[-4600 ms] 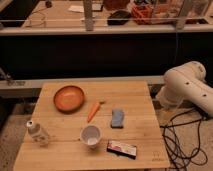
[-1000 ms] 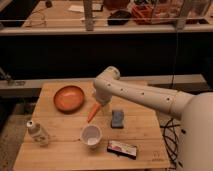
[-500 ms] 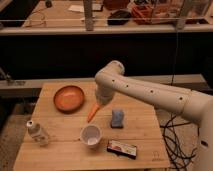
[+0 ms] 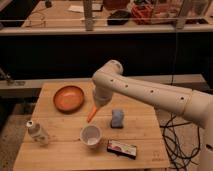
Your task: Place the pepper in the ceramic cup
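The pepper (image 4: 92, 114) is a slim orange piece lying tilted on the wooden table (image 4: 60, 155), its upper end under the arm's tip. The ceramic cup (image 4: 90, 135) is small, round and white, and stands upright just in front of the pepper. My gripper (image 4: 98, 103) is at the end of the white arm, which reaches in from the right. It is well above the pepper's upper end, behind and slightly right of the cup. The arm's wrist hides most of the gripper.
A round orange-brown bowl (image 4: 69, 97) sits at the back left. A clear bottle with a white cap (image 4: 37, 132) stands at the front left. A blue object (image 4: 117, 118) lies right of the pepper. A flat red and white packet (image 4: 122, 148) lies front right of the cup.
The arm has swung in from the right over the table and lowered its tip a little, still well above the pepper. The pepper, cup and other objects stay in place.
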Tool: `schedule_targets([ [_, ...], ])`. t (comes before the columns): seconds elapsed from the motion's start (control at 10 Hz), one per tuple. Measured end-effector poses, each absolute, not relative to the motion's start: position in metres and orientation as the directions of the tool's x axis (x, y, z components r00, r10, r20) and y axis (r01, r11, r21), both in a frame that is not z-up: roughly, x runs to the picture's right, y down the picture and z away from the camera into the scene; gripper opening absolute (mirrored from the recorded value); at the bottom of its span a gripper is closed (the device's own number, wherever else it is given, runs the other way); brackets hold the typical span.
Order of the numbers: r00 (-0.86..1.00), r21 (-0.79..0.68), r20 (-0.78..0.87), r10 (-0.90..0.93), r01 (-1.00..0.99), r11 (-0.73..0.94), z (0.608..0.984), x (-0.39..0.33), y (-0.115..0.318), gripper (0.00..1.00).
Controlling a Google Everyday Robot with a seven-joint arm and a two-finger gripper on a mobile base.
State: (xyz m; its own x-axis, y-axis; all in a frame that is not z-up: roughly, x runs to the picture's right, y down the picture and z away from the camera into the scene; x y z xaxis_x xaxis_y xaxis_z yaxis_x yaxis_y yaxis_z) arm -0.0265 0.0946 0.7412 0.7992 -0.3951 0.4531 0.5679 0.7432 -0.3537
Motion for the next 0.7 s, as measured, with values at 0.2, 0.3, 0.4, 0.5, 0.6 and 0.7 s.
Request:
schedule_targets([
  [0.2,0.794,-0.346,0.464,-0.393,0.571,0.744,0.724,-0.032,0.114,0.18],
  [0.3,0.793,-0.344,0.467,-0.391,0.570,0.746,0.723,-0.032,0.120,0.28],
  [0.4,0.790,-0.344,0.474,-0.389,0.573,0.744,0.727,-0.039,0.126,0.39],
  [0.5,0.786,-0.344,0.479,-0.391,0.578,0.740,0.735,-0.045,0.129,0.47],
  [0.6,0.786,-0.343,0.477,-0.394,0.579,0.740,0.749,-0.049,0.126,0.59],
  [0.7,0.784,-0.341,0.479,-0.394,0.580,0.740,0.762,-0.055,0.121,0.68],
])
